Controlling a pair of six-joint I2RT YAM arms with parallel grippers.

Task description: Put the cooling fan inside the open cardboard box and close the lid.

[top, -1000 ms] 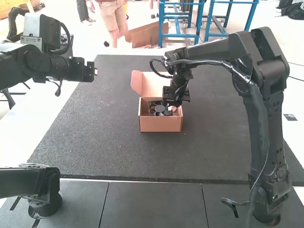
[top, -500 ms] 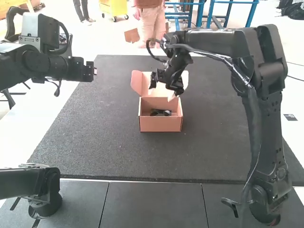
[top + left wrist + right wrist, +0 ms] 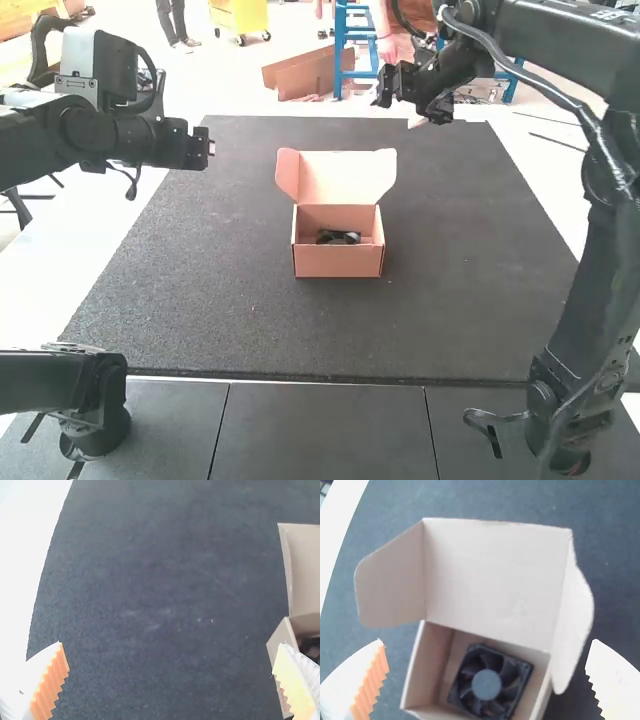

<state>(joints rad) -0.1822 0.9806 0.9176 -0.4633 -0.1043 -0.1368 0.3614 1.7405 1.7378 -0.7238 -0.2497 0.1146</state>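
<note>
Nearest, on the black mat (image 3: 200,300), stands the cardboard box (image 3: 338,258), open at the top. The cooling fan (image 3: 487,682) lies flat on its floor, so the first half of the task looks done. The lid (image 3: 335,178) stands upright from the box's far wall, its side flaps (image 3: 385,590) spread to either side. Off to the left, the left gripper (image 3: 207,148) hangs over the mat, well apart from the box, its ribbed fingers (image 3: 47,680) spread wide and holding nothing. Farthest, the right gripper (image 3: 405,108) hangs high beyond the lid, looking down into the box, its fingers parted and empty too. The step in hand appears to be closing the lid. The next move likely calls for a gripper to come in behind the upright lid and press it forward and down over the opening, with the side flaps going inside the walls.
</note>
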